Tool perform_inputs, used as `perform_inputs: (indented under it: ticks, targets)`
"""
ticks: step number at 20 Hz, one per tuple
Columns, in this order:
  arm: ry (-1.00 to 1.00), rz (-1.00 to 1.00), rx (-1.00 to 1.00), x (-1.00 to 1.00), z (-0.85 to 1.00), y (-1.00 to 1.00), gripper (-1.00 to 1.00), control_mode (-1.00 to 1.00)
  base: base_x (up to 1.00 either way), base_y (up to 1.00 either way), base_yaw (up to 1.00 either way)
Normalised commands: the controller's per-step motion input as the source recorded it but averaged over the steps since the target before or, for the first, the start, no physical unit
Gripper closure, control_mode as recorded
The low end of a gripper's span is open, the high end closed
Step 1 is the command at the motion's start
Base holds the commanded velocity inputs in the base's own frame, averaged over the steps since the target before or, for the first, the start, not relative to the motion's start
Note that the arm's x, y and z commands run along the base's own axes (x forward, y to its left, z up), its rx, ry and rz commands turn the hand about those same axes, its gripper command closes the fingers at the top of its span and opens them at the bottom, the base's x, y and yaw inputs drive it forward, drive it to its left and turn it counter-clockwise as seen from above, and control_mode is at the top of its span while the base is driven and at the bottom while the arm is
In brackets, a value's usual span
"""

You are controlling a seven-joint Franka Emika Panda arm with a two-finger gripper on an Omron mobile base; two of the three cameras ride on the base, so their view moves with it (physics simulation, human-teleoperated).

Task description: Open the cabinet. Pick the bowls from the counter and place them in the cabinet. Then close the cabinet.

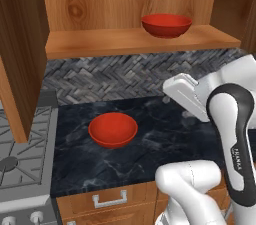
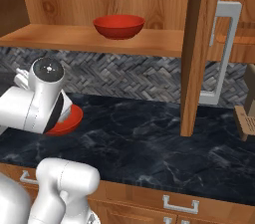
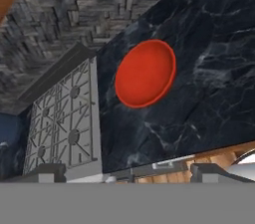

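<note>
Red bowl [image 1: 113, 129] upright on counter [image 1: 165, 139], second [image 1: 166, 25] on cabinet shelf [image 1: 110, 41], gripper [image 3: 127, 174] spread wide.

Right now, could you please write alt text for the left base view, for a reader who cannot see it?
A red bowl sits on the dark marbled counter beside a grey gas stove. A second red bowl already stands on the shelf of the open wooden cabinet above. The white robot arm rises at the right.
</note>
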Motion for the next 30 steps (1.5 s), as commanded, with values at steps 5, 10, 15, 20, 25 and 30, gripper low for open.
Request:
perform_inputs:
  ticks: [5, 10, 15, 20, 25, 30]
  targets:
    - [0.04, 0.00, -0.07, 0.02, -0.39, -0.13, -1.00, -1.00, 0.00, 0.00, 0.00]
    - [0.02, 0.00, -0.07, 0.10, -0.37, -0.19, -1.00, -1.00, 0.00, 0.00, 0.00]
    - [0.00, 0.02, -0.06, 0.27, -0.39, -0.04, -1.00, -1.00, 0.00, 0.00, 0.00]
    - [0.00, 0.07, -0.01, 0.52, -0.25, -0.02, -1.00, -1.00, 0.00, 0.00, 0.00]
    - [0.00, 0.08, 0.00, 0.53, -0.31, -0.04, -1.00, -1.00, 0.00, 0.00, 0.00]
    - [0.07, 0.05, 0.00, 0.38, -0.38, -0.01, -1.00, -1.00, 0.00, 0.00, 0.00]
